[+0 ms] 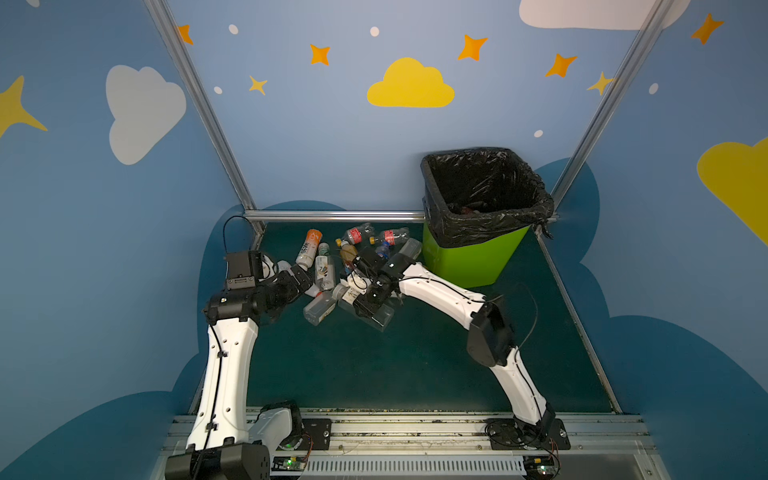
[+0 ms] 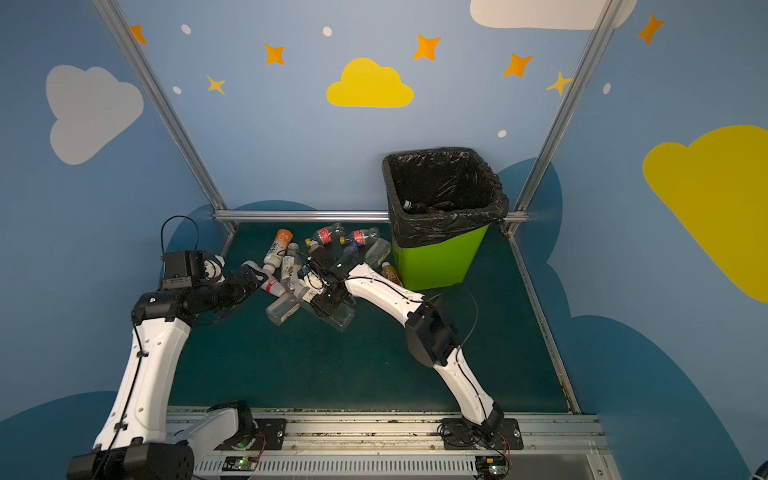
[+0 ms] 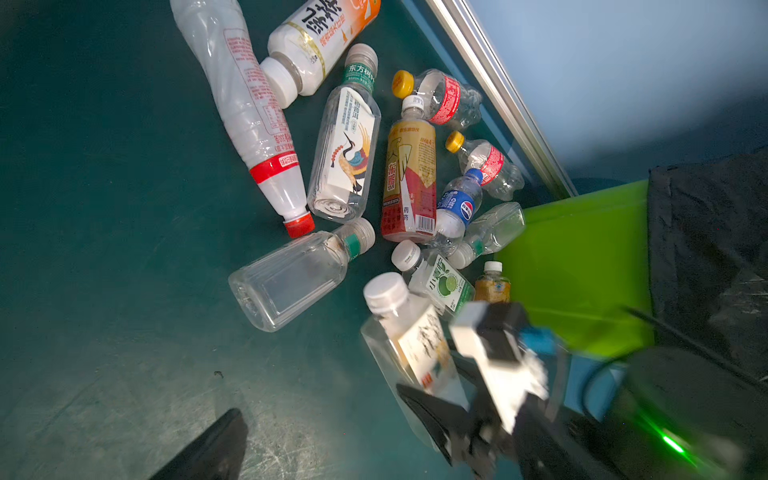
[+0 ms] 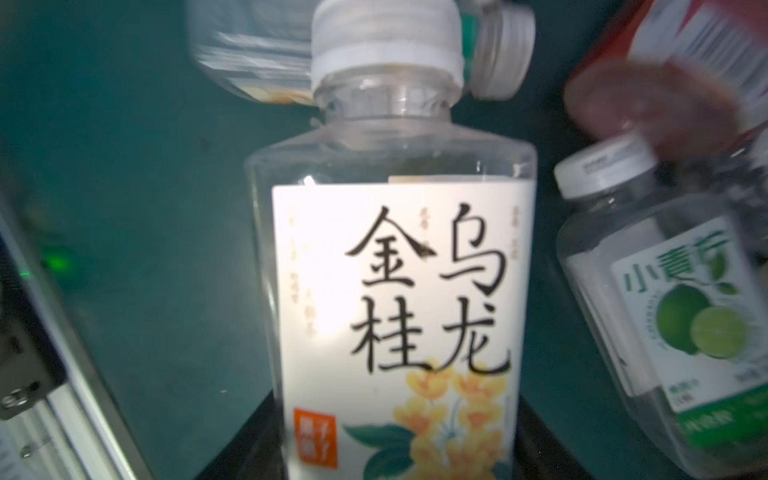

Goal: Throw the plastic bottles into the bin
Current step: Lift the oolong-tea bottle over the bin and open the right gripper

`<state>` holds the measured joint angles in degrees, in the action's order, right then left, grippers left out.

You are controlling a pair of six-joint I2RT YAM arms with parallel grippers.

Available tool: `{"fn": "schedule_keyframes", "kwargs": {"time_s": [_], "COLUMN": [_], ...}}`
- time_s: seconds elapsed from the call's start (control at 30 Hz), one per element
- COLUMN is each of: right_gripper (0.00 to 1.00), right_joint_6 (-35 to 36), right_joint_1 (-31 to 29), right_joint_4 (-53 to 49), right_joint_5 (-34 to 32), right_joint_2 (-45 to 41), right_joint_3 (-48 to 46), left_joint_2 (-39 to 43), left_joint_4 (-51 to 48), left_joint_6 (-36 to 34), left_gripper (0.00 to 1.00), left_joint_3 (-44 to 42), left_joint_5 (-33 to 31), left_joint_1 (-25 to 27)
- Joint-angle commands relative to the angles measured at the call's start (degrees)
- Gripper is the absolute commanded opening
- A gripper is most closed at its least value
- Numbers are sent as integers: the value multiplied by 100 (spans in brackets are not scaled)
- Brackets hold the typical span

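Note:
Several plastic bottles [image 1: 332, 266] lie in a heap on the green floor, left of the bin [image 1: 469, 257]. The lime-green bin [image 3: 582, 257] has a black bag over its rim. My right gripper [image 4: 395, 436] is shut on a clear bottle with a white flowered label [image 4: 395, 291]; its black fingers [image 4: 249, 440] press both sides. In both top views this gripper [image 2: 322, 299] sits low in the heap's near side. My left gripper [image 1: 305, 282] is open and holds nothing, at the heap's left edge, beside a milky red-capped bottle [image 3: 249, 124].
Bottles [image 2: 428, 205] lie inside the bin. A lime-label bottle [image 4: 673, 311] lies right beside the held one, a clear square bottle [image 3: 291, 278] nearby. A metal rail [image 1: 332, 215] runs along the back, blue walls on three sides. Bare floor [image 1: 415, 353] stretches toward the arm bases.

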<state>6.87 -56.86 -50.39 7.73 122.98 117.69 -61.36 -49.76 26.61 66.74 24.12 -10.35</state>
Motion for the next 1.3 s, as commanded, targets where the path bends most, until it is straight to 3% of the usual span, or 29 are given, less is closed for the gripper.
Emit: {"fn": "schedule_keyframes", "kwargs": {"time_s": [0.0,0.17,0.27,0.4,0.53,0.57,0.67,0.7,0.77,0.83,1.03,1.2,1.27], "right_gripper": [58,56,54,54,54,59,88,92,94,94,93,91,91], "right_joint_6": [617,1370,1747,1971,1486,1343,858,674,172,-96,-727,-708,-628], "right_joint_1": [-382,-693,-577,168,1320,1575,2122,2248,2455,2487,2479,2293,2008], "right_joint_4": [1200,2905,4132,4494,3864,3610,2679,2244,1205,988,1673,1532,1405], "right_joint_5": [-21,-785,-2006,-3243,-3938,-4060,-4462,-4532,-4436,-4224,-3089,-1188,-886], "right_joint_2": [-1365,-2588,-2988,-2880,-2555,-2468,-2217,-2135,-2077,-2407,-4138,-4940,-5099], "right_joint_3": [-605,-1411,-1612,-939,-135,37,568,823,1349,1188,-692,-1910,-2341], "left_joint_2": [132,221,166,10,-77,-85,-97,-103,-87,-70,-123,-454,-599], "left_joint_4": [-74,-17,19,53,54,30,-106,-142,-208,-294,-601,-911,-935], "left_joint_6": [-112,-142,-173,-183,-198,-225,-279,-301,-339,-392,-539,-530,-495], "left_gripper": [100,100,100,100,100,100,100,100,100,100,98,96,95], "left_joint_3": [-30,114,261,447,530,525,511,492,433,382,168,4,-94], "left_joint_5": [-164,-384,-440,-425,-396,-414,-502,-526,-574,-649,-944,-1053,-1144], "left_joint_1": [-33,-29,-29,-29,-11,-3,20,29,72,117,263,551,702]}}
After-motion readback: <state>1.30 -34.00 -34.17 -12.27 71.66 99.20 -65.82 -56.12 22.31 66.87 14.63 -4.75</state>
